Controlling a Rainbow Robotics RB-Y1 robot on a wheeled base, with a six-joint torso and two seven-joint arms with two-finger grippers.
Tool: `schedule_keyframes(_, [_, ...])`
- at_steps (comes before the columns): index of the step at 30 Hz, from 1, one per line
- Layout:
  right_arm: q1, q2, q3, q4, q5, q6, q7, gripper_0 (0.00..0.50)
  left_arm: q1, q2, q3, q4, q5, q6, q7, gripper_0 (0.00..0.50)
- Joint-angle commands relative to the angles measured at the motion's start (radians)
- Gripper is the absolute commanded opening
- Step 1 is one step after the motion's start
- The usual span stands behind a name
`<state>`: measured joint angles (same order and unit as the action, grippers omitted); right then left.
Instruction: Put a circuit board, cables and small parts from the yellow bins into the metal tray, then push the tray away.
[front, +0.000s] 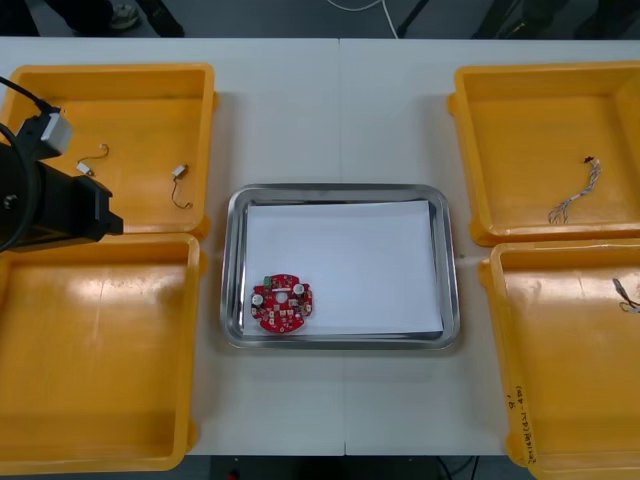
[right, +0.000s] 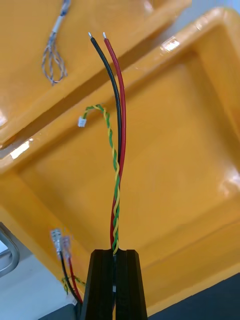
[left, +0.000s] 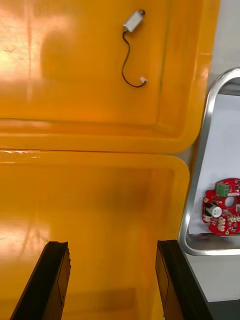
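Note:
A round red circuit board (front: 282, 302) lies in the near-left corner of the white-lined metal tray (front: 340, 190). My right gripper (right: 114, 252) is shut on a cable bundle (right: 119, 150) of red, black and twisted yellow-green wires, held above an orange bin (right: 190, 150). My left gripper (left: 112, 245) is open with nothing between its fingers (left: 55, 270), over the near-left bin (left: 100, 210). The left arm (front: 60, 205) hangs over the seam between the two left bins. The board (left: 222, 212) and tray rim (left: 200, 150) lie beside the left gripper.
Two small metal parts (front: 88, 166) (front: 180, 175) with thin wires lie in the far-left bin (front: 130, 75); one of them (left: 132, 21) lies beyond the left fingers. A twisted blue and white cable (front: 575, 195) (right: 56, 55) lies in the far-right bin. A cable end (front: 626, 293) shows over the near-right bin.

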<state>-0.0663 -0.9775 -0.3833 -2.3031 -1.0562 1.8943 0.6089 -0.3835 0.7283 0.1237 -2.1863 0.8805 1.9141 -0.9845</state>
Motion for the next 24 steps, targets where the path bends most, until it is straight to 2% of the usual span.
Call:
schedule_keyframes(1, [-0.099,-0.075,0.104,-0.022,0.024,0.0,0.143,0.0,-0.008,0.057,0.059,0.048,0.022,0.006,-0.172,0.5])
schedule_keyframes(10, [-0.218,-0.093,0.222,-0.022,-0.005,-0.011,0.293,0.0,-0.061,0.082,0.067,0.189,0.022,0.006,-0.204,0.5])
schedule_keyframes(19, [-0.359,-0.096,0.397,-0.022,-0.033,-0.038,0.325,0.0,-0.143,0.082,0.065,0.352,0.008,-0.029,-0.241,0.5])
schedule_keyframes(24, [-0.446,-0.096,0.497,-0.022,-0.041,-0.049,0.348,0.0,-0.178,0.08,0.063,0.411,0.005,-0.037,-0.33,0.5])
